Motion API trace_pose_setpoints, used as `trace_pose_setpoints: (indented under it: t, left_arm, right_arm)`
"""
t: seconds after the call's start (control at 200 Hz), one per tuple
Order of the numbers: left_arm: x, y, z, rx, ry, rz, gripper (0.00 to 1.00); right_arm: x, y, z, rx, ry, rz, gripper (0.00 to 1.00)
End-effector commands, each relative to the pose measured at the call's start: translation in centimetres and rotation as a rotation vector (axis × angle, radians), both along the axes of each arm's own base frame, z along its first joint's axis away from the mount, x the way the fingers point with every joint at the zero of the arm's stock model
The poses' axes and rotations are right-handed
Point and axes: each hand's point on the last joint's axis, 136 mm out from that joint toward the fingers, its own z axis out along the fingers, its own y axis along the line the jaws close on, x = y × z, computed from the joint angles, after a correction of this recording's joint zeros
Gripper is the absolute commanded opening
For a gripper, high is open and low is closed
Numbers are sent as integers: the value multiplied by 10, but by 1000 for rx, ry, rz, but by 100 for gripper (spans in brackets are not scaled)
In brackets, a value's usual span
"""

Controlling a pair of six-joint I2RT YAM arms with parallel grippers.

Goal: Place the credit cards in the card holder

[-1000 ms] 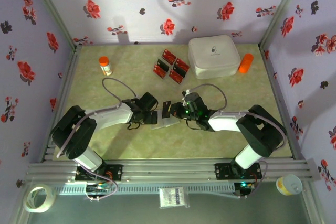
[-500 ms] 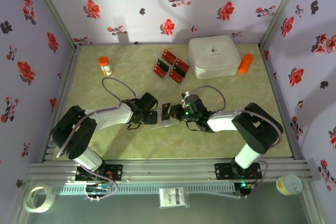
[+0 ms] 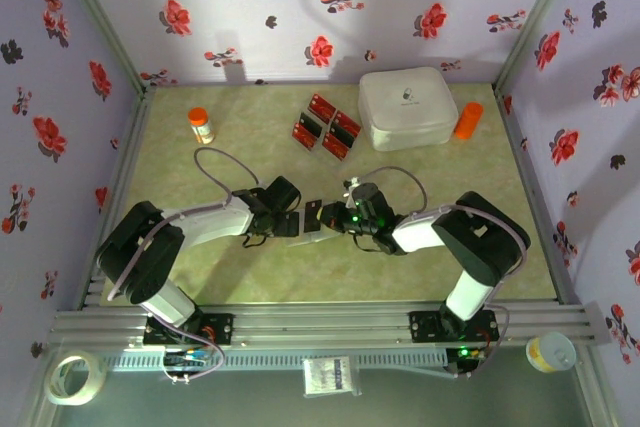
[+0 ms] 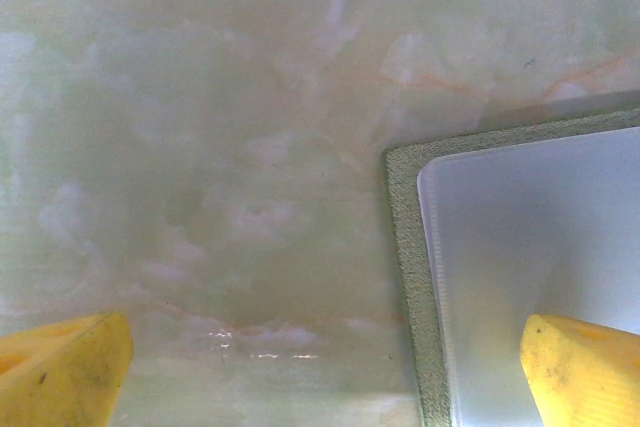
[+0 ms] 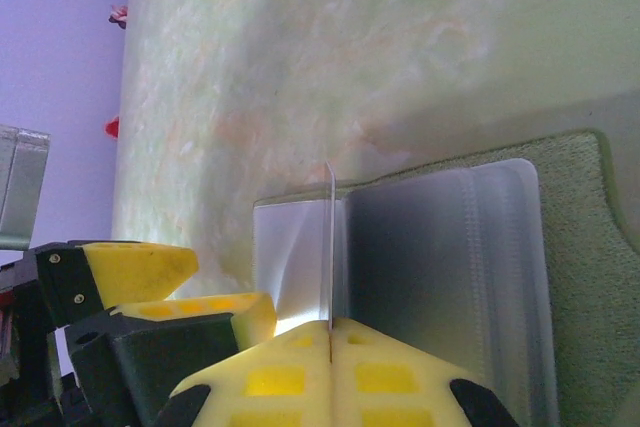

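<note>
Several red credit cards [image 3: 326, 127] lie in a cluster at the back of the table. The card holder [image 5: 455, 267] lies open between the two arms, grey plastic inside with an olive-green rim [image 4: 405, 247]. My right gripper [image 5: 330, 329] is shut on one credit card [image 5: 330, 247], seen edge-on and standing upright over the holder's grey inside. From above the held card [image 3: 313, 215] looks dark. My left gripper [image 4: 325, 387] is open and low over the table, one yellow fingertip [image 4: 585, 367] over the holder's grey inside, the other [image 4: 60, 377] over bare table. The left gripper [image 3: 291, 223] faces the right gripper [image 3: 332, 219] closely.
A big white rounded box [image 3: 407, 107] stands at the back right with an orange cylinder [image 3: 468, 120] beside it. An orange-capped bottle [image 3: 201, 125] stands at the back left. Flowered walls close in three sides.
The right arm has come down a little, lowering the held card. The left arm has stayed put.
</note>
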Motion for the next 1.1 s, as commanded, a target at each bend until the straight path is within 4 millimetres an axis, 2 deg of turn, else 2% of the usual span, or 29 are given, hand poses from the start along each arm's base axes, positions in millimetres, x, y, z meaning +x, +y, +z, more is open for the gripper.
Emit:
trace_pose_setpoints:
  t: [0.0,0.365,0.735,1.095]
  left_arm:
    - [-5,12,-7,66,12,-4,100]
    - [-4,12,-5,67,7,-8,100]
    - [-4,13,-5,67,4,-5,100]
    - [-3,12,-3,63,-1,-8,100]
  right_arm:
    - [-8,-1,-11,-14,30,31,0]
    - [-21,-3,-21,-97,88,101,0]
    - [-25,-7,-28,-173,132,138,0]
    - [-27,3,-40,-213,209,196,0]
